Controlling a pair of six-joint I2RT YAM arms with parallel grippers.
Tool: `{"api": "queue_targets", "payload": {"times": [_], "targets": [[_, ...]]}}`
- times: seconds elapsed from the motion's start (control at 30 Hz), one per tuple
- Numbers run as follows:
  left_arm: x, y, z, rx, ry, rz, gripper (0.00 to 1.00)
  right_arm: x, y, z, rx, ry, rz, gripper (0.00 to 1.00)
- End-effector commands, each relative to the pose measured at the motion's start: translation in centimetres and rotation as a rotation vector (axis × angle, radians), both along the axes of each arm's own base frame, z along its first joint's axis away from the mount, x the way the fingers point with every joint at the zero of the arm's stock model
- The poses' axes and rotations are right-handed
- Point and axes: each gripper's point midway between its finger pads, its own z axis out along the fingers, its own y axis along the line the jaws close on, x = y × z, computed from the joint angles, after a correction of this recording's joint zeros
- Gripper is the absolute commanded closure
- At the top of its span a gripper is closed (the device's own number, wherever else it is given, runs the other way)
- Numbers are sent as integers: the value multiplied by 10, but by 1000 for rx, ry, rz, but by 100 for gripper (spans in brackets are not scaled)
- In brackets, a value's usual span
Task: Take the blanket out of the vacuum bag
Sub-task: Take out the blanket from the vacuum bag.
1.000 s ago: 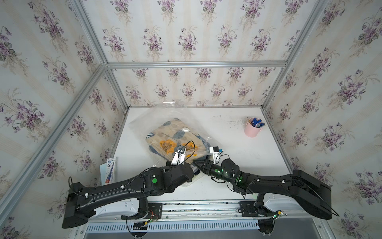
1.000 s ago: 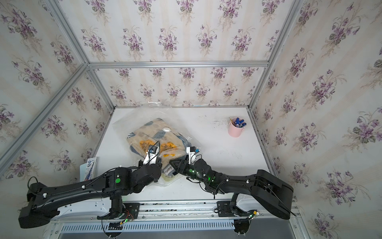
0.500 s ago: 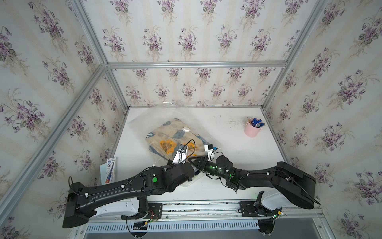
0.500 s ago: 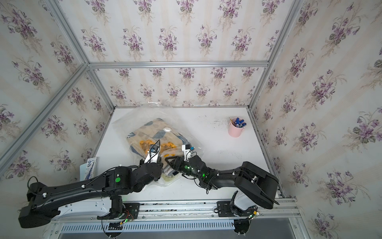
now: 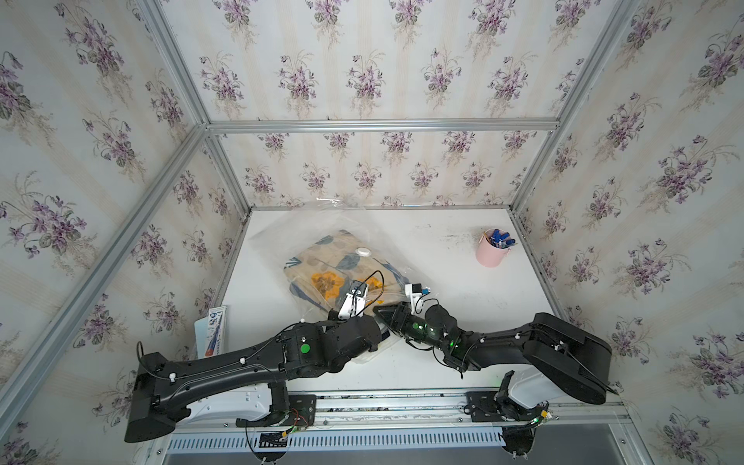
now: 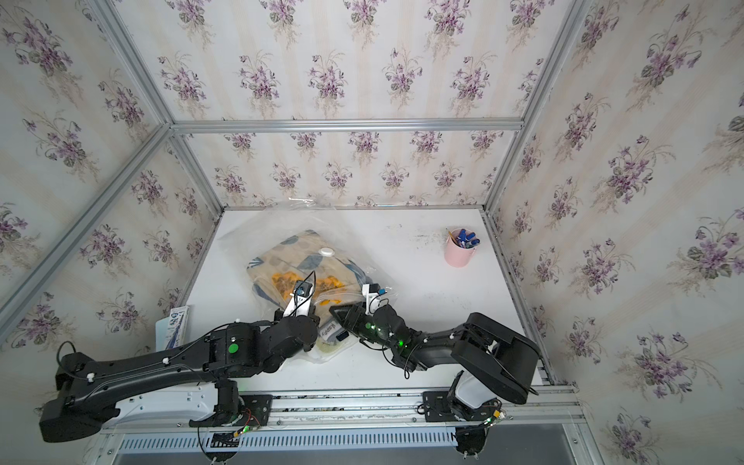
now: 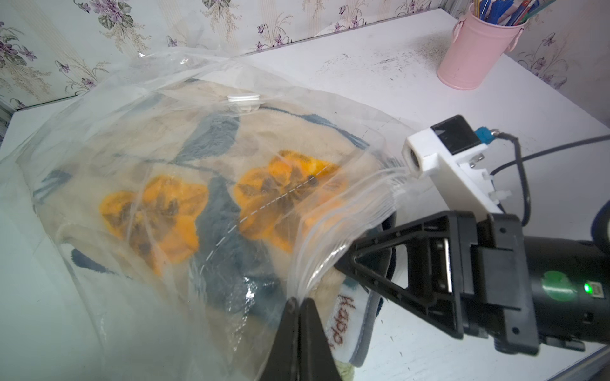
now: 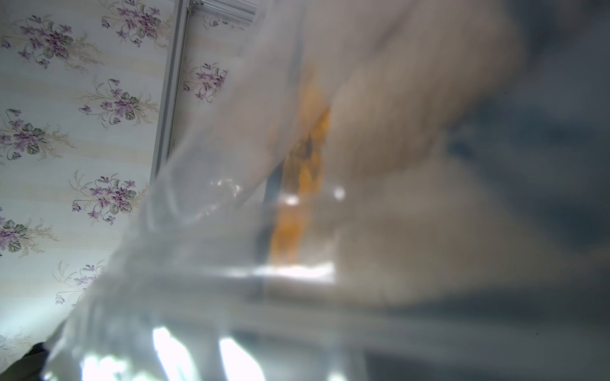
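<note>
Left wrist view: the left gripper has its fingertips pressed together on the clear rim of the vacuum bag, holding the mouth raised. The folded blanket lies inside, beige with orange flowers, and one lettered corner pokes out. The right gripper points into that mouth against the blanket; I cannot tell whether it is spread or pinching. The bag rests on the white desk, valve cap up.

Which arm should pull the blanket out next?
Right: the right end effector sits at the exposed blanket, in the vacuum bag mouth; the left end effector is shut on the bag film, anchoring it.
</note>
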Motion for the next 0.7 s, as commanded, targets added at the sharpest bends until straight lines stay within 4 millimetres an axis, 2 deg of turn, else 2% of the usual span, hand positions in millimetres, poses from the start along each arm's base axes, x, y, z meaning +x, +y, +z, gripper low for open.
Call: {"api": "queue_targets", "payload": {"times": [0.0,0.17,0.43,0.53,0.67], "targets": [[2,-5,6,-13,-6,-2,100,6,0,12,18,-37,-11,50],[2,-9,8,-13,-3,-8,100,11,4,14,5,-55,-4,50],[2,-9,8,-18,0,-5,100,14,19,7,24,-9,42,50],[3,-7,10,-19,-3,0,100,15,21,14,52,-13,42,53],[2,-6,12,-18,-7,0,100,15,27,41,88,-53,65,57]]}}
